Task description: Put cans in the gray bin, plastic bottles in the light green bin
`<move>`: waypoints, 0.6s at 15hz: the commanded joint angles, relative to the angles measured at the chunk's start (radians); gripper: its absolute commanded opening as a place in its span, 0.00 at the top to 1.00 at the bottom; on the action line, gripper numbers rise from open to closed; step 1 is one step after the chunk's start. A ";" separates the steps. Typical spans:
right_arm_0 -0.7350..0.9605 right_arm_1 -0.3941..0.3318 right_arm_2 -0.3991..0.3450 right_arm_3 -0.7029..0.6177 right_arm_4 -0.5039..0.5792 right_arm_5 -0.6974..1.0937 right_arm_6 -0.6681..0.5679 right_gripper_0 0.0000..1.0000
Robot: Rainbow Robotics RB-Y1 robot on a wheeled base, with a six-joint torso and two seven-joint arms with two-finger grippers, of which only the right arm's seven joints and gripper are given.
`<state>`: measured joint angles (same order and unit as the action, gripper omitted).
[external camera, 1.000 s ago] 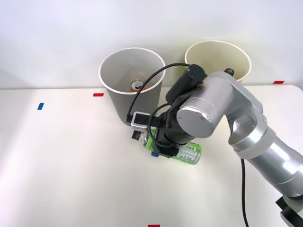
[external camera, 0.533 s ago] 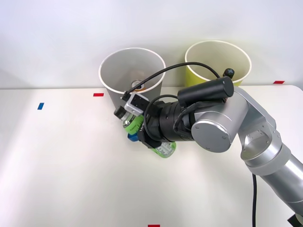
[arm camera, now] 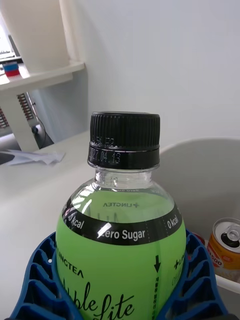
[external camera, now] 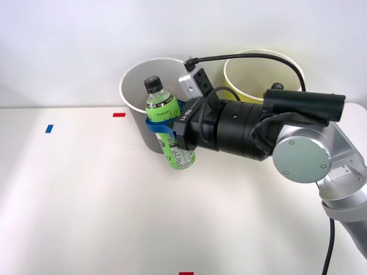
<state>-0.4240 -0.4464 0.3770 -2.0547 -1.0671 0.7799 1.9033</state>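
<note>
Fingers point(arm camera: 35, 285) clamp green bottle point(external camera: 166, 123) upright, off table point(external camera: 86, 189); can point(arm camera: 227, 247) inside gray bin point(external camera: 135, 80).

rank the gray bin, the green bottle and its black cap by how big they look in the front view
1. gray bin, largest
2. green bottle, held upright by the right gripper
3. black cap, smallest

The bottle sits nearer the camera, yet the order stays plain.

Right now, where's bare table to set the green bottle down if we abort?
Free: the table left of the gray bin, past the red tape mark to the blue one, and the near strip. Crowded: by both bins, where the right gripper holds the bottle.
</note>
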 commanded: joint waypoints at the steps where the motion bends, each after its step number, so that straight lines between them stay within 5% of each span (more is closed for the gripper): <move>1: 0.045 -0.011 -0.013 -0.018 -0.102 -0.189 0.007 1.00; 9: 0.034 0.041 -0.112 -0.007 -0.024 -0.446 -0.049 1.00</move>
<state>-0.3840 -0.4129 0.2822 -2.0694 -1.1217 0.3544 1.8782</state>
